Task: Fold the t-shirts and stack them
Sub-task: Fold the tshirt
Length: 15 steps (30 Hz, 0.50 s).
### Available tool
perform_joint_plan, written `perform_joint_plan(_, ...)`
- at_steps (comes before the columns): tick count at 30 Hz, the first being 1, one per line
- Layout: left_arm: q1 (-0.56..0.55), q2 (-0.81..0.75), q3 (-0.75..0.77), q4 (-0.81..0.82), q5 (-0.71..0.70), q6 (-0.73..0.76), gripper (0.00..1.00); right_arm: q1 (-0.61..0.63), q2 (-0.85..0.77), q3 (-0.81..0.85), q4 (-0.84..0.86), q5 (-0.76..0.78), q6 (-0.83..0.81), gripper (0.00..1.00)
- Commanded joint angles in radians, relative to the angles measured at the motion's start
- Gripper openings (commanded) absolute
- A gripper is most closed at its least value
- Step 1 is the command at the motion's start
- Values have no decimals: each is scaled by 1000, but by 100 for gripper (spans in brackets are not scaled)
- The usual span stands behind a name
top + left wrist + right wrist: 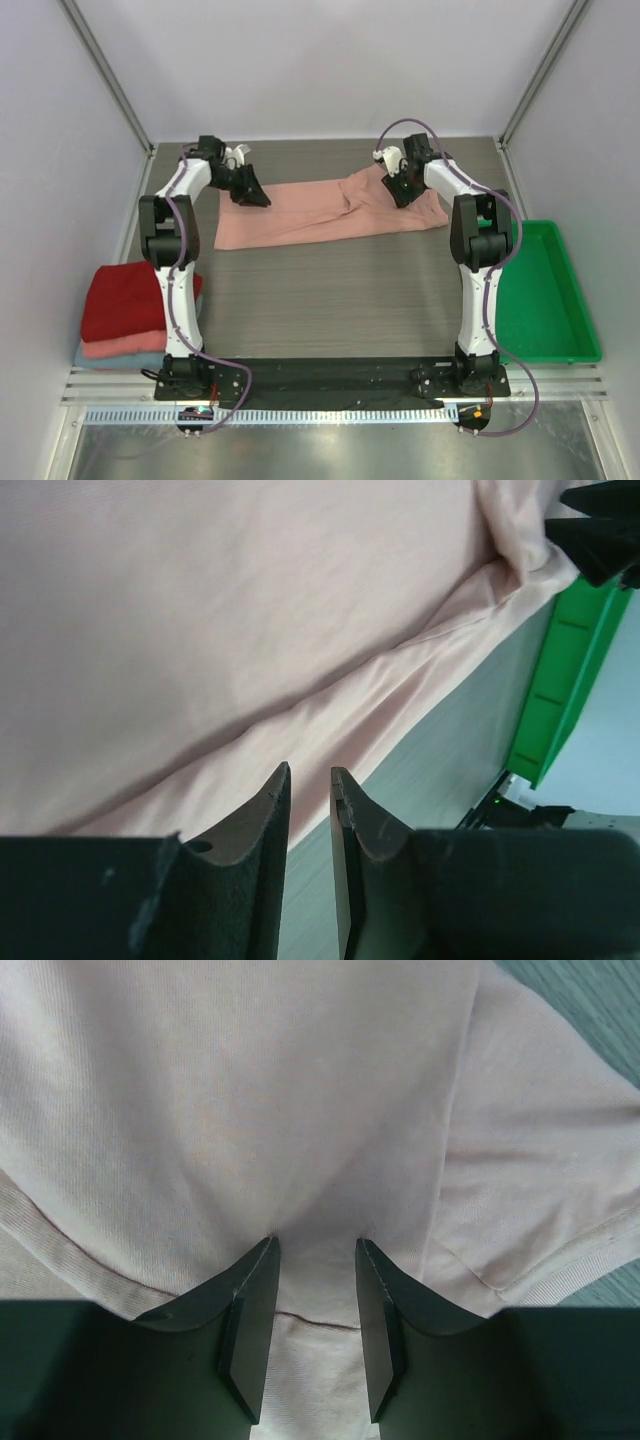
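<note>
A dusty-pink t-shirt lies as a long folded band across the far middle of the table, with no print showing. My left gripper is at the band's left end. In the left wrist view its jaws stand a narrow gap apart over the shirt's near edge, with nothing between them. My right gripper is on the bunched right part. In the right wrist view it is open, its tips pressing down on the pink fabric, which lies between the fingers. A stack of folded shirts sits at the near left: dark red on top, salmon-pink under it, light-blue at the bottom.
A green plastic tray stands at the right edge and also shows in the left wrist view. Grey walls close in the far, left and right sides. The arm bases sit on a black rail at the near edge.
</note>
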Motion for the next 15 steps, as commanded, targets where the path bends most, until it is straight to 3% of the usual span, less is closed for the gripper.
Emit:
perform_joint_plan(1, 20, -58, -46, -113, -57, 107, 23, 1, -16, -29, 17, -5, -6, 43)
perform_joint_plan(15, 115, -5, -52, -176, -269, 195, 22, -5, -134, -245, 25, 17, 9, 43)
